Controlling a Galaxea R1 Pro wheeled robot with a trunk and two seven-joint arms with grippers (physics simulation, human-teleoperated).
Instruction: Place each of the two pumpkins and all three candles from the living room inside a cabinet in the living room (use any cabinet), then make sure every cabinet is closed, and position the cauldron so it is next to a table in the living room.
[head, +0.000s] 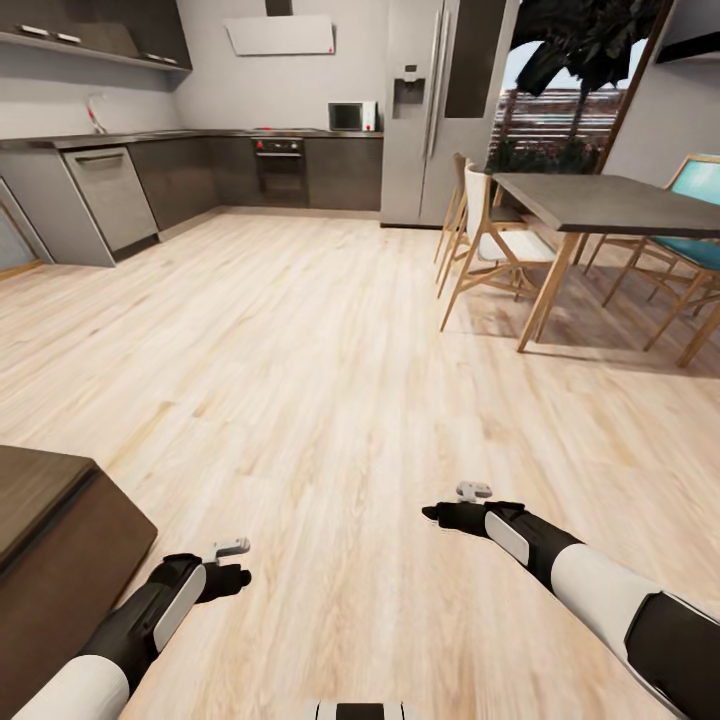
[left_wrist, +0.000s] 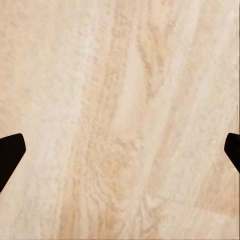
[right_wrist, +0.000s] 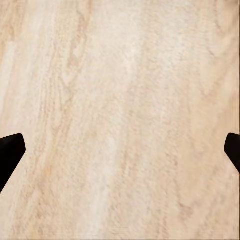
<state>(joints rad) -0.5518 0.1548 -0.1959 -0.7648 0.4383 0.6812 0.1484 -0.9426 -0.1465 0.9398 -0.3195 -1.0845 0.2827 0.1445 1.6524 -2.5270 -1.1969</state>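
Cabinet (head: 45, 540): dark-brown corner (low, near left) | left end effector (left_wrist: 120, 150) spread apart | right end effector (right_wrist: 120, 150) spread apart, over plank floor (head: 300, 400)

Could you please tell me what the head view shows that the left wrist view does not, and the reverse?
Head view alone: the kitchen units, the fridge, the dining table with chairs, a dark brown unit and both arms. Left wrist view alone: the left gripper up close, its dark fingers spread wide with nothing between them. Both show the light wood floor.
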